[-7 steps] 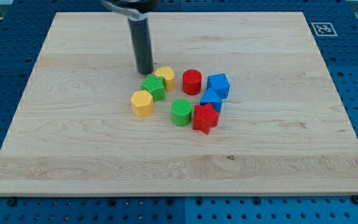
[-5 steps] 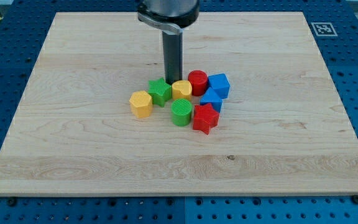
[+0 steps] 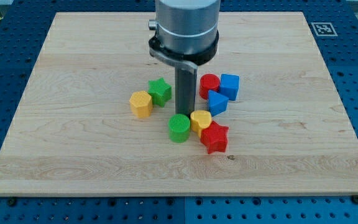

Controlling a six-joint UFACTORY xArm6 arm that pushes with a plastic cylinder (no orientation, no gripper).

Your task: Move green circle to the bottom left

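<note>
The green circle [image 3: 179, 127] sits near the middle of the wooden board [image 3: 73, 143]. My tip [image 3: 185, 114] stands right behind it, at its upper right edge, touching or nearly touching it. A yellow heart-like block [image 3: 201, 119] lies against the green circle's right side, with a red star [image 3: 214, 137] just below it.
A green star [image 3: 160, 91] and a yellow hexagon [image 3: 141, 103] lie to the upper left of the green circle. A red cylinder [image 3: 209, 85], a blue cube [image 3: 229, 86] and a blue triangle [image 3: 216, 101] lie to the upper right.
My tip has moved right and down through the cluster. The green circle, yellow heart and red star were pushed toward the view's bottom; the red cylinder and blue blocks shifted right.
</note>
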